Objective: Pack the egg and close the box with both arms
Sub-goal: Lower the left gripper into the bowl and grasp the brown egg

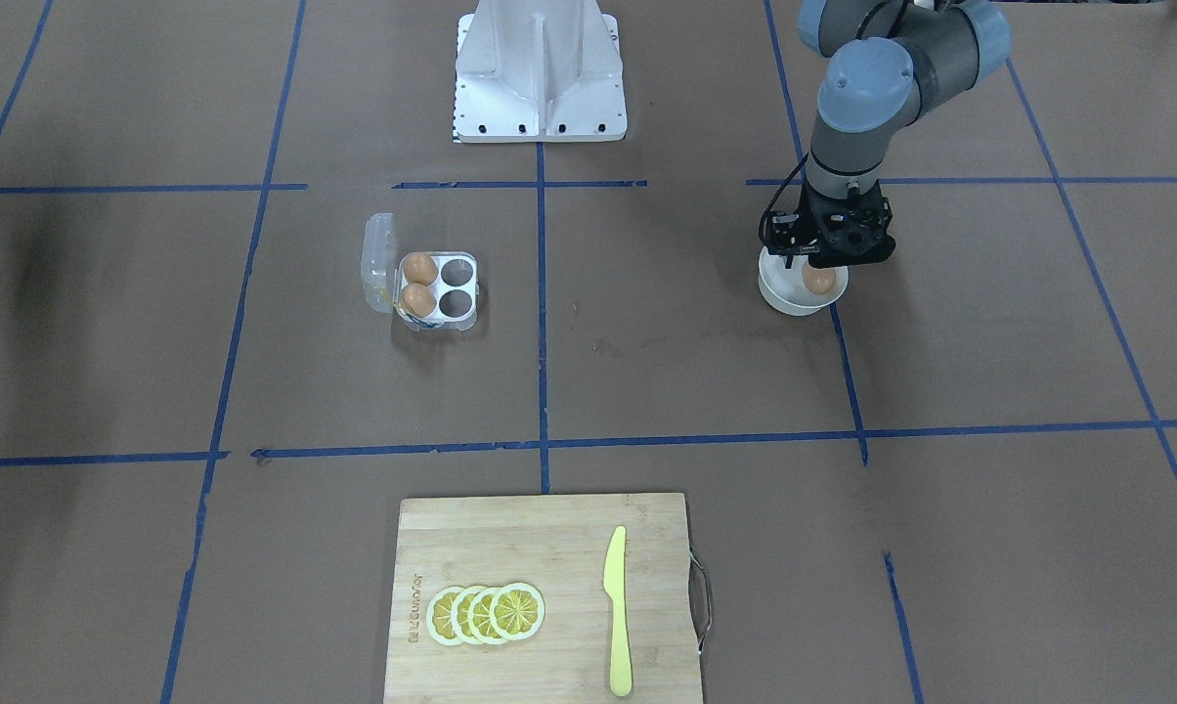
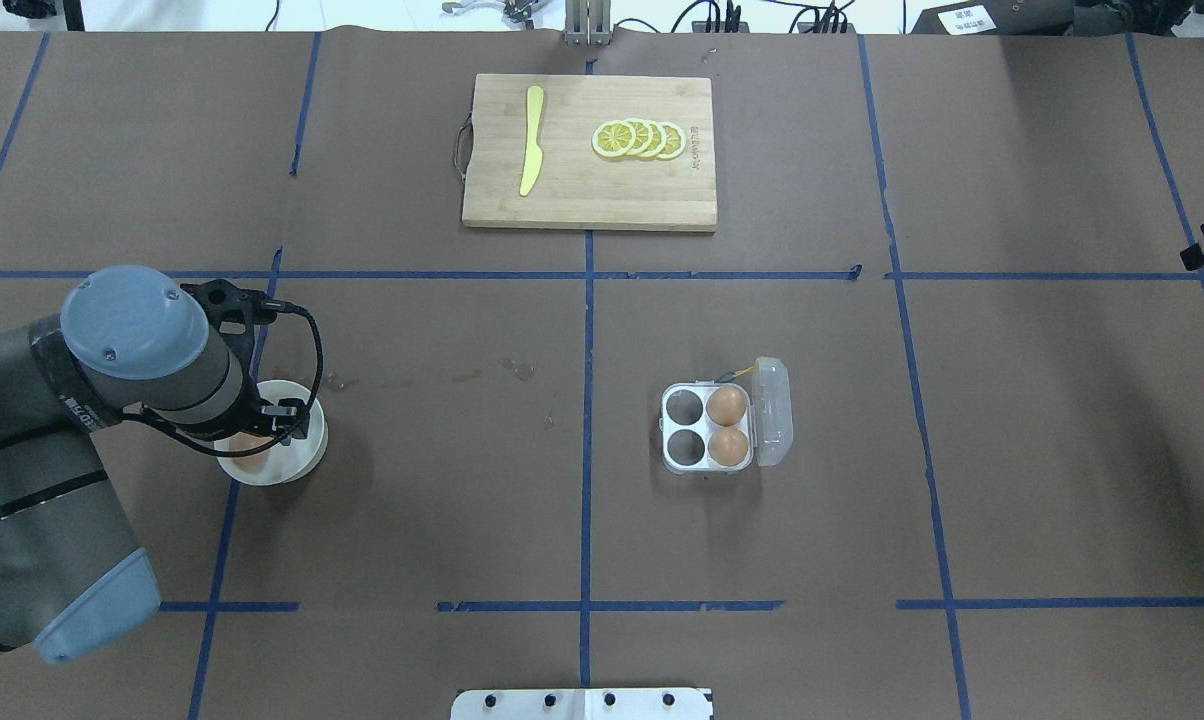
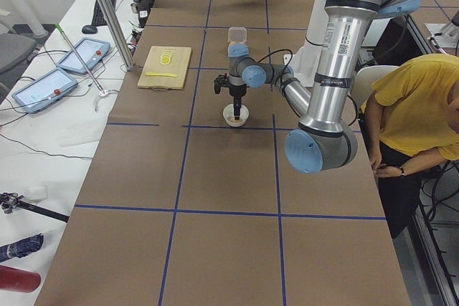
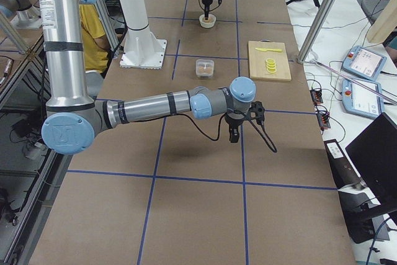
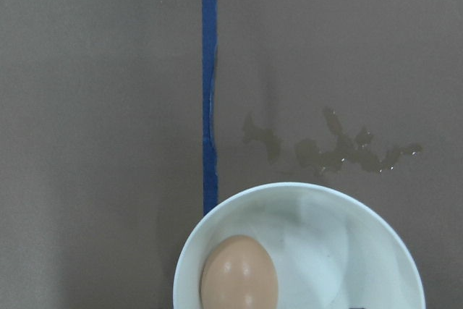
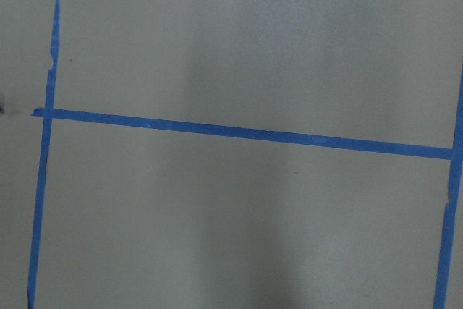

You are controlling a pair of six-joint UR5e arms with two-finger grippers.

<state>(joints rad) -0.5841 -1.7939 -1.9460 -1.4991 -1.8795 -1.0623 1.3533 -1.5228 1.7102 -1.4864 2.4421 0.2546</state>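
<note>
The egg lies alone in a white bowl; the left wrist view shows it at the bowl's near-left side. My left gripper hangs just above the bowl, its fingers open. The box stands with its lid open; two eggs fill the cups on the lid side and two cups are empty. My right gripper hovers over bare table far from the box; I cannot tell its state.
A wooden cutting board with lemon slices and a yellow knife lies at the operators' side. The white pedestal stands at the robot's base. A person in yellow sits beside the table.
</note>
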